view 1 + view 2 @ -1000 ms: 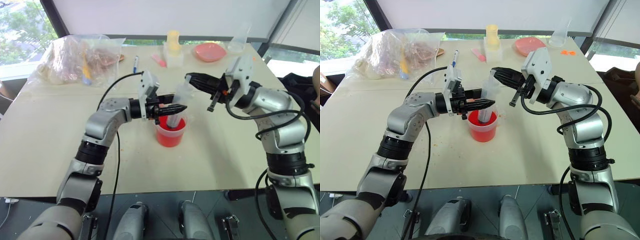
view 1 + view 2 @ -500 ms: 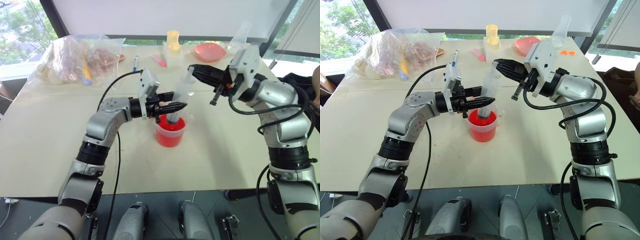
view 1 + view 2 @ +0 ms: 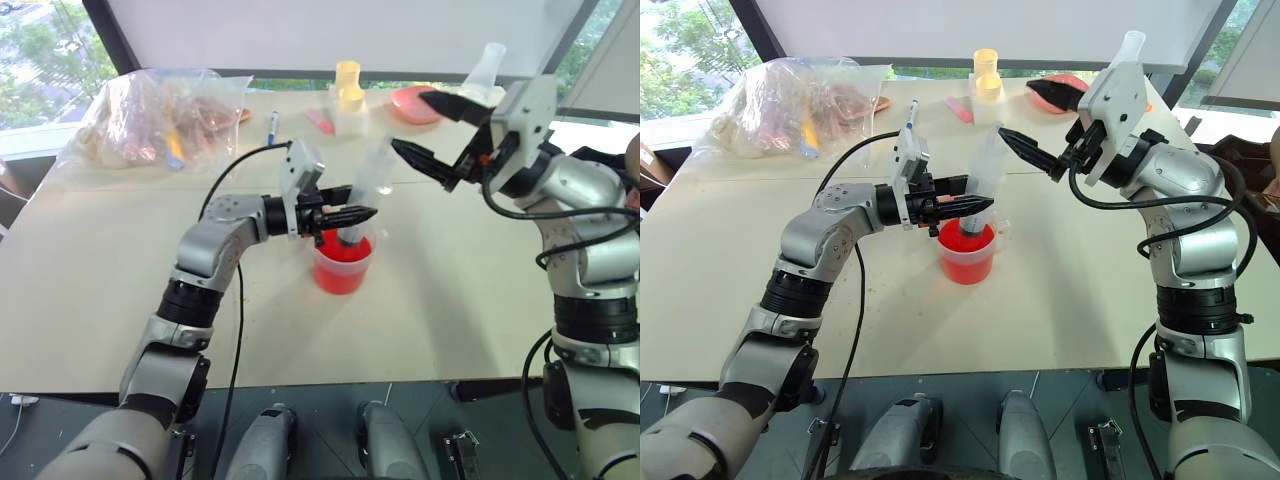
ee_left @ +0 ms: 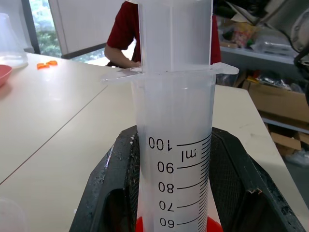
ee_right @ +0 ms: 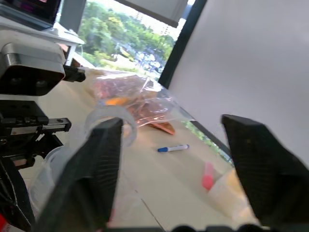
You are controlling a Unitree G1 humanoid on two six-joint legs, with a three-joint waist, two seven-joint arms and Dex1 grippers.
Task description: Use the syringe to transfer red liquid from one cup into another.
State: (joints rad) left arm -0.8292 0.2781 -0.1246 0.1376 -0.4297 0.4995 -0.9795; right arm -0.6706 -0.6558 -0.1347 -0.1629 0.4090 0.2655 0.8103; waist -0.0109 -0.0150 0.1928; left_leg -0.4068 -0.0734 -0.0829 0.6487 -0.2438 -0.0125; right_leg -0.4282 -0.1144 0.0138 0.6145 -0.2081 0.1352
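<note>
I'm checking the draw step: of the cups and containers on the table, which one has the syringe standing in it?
The wide red cup near the table's middle: the syringe stands tip-down in its red liquid, held by the left gripper. A clear cup stands just behind the red one; the other containers stand at the far edge.

We see the left gripper (image 3: 345, 214) clamped on the syringe (image 3: 364, 195), which stands tilted with its lower end in the red cup (image 3: 342, 264) on the table (image 3: 100, 260). The right gripper (image 3: 432, 128) hangs spread wide beside the plunger's top, apart from it.
</note>
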